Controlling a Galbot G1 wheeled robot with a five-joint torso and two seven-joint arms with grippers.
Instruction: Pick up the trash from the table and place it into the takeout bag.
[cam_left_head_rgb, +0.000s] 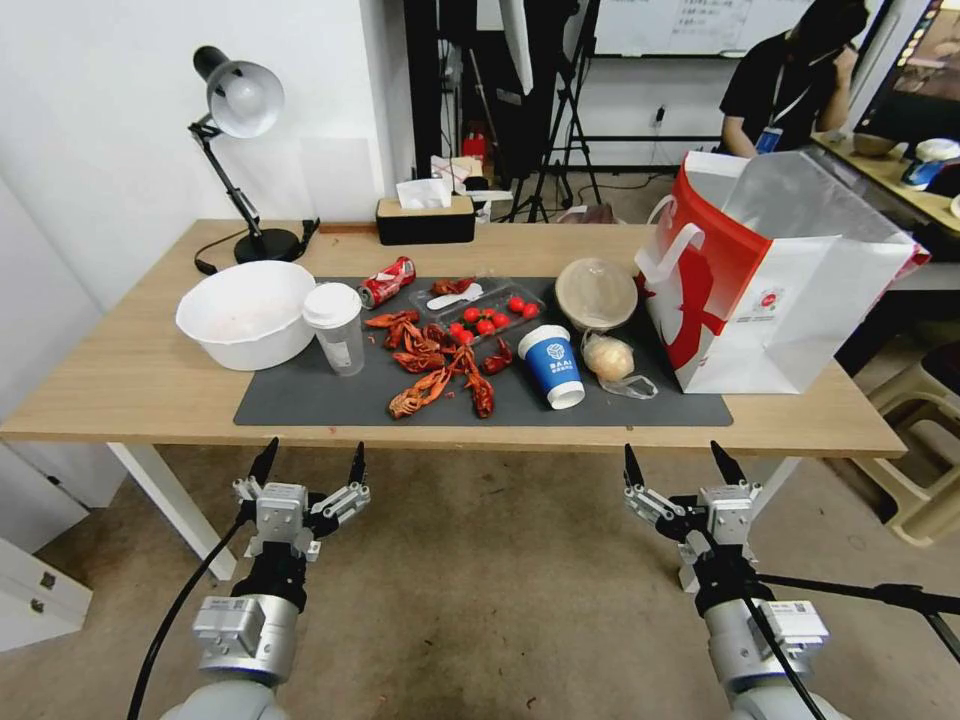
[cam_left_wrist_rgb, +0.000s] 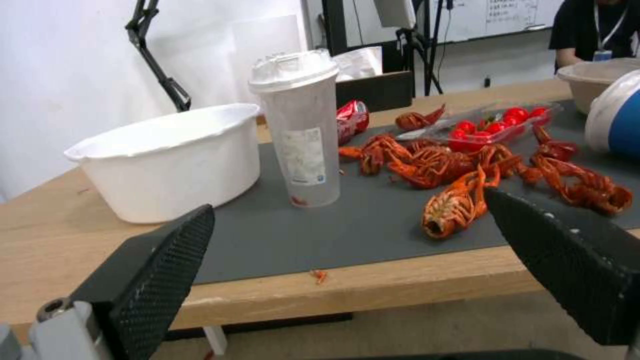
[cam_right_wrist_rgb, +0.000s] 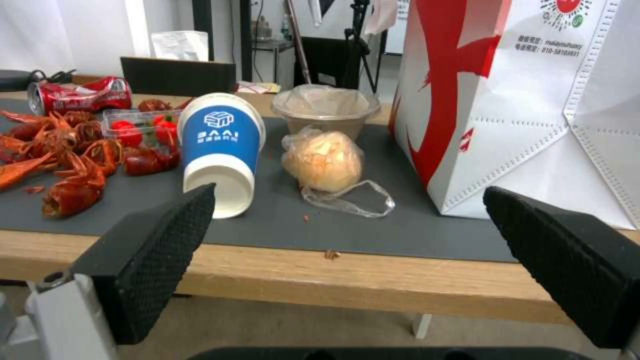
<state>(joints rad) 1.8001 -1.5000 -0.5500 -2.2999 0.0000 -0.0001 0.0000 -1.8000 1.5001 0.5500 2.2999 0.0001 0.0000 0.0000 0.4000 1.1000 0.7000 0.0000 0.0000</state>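
Note:
On the table's (cam_left_head_rgb: 140, 380) dark mat (cam_left_head_rgb: 300, 405) lie the trash items: a white-lidded cup (cam_left_head_rgb: 335, 325) (cam_left_wrist_rgb: 300, 130) standing upright, a dented red can (cam_left_head_rgb: 386, 281) (cam_left_wrist_rgb: 352, 120) (cam_right_wrist_rgb: 80, 95), a blue paper cup (cam_left_head_rgb: 552, 365) (cam_right_wrist_rgb: 220, 145) on its side, a clear-lidded tan bowl (cam_left_head_rgb: 596, 293) (cam_right_wrist_rgb: 325, 107) and a clear plastic bag (cam_left_head_rgb: 612, 360) (cam_right_wrist_rgb: 323, 160). The red-and-white takeout bag (cam_left_head_rgb: 770, 270) (cam_right_wrist_rgb: 520, 100) stands open at the table's right end. Both grippers hang open and empty below the front edge, the left gripper (cam_left_head_rgb: 308, 463) (cam_left_wrist_rgb: 347, 210) facing the lidded cup, the right gripper (cam_left_head_rgb: 675, 462) (cam_right_wrist_rgb: 350, 192) facing the clear plastic bag.
A big white bowl (cam_left_head_rgb: 246, 312) sits at the mat's left end. Red crayfish shells (cam_left_head_rgb: 435, 365) and a tray of tomatoes (cam_left_head_rgb: 490, 315) fill the mat's middle. A desk lamp (cam_left_head_rgb: 240, 110) and a tissue box (cam_left_head_rgb: 425, 218) stand along the back edge.

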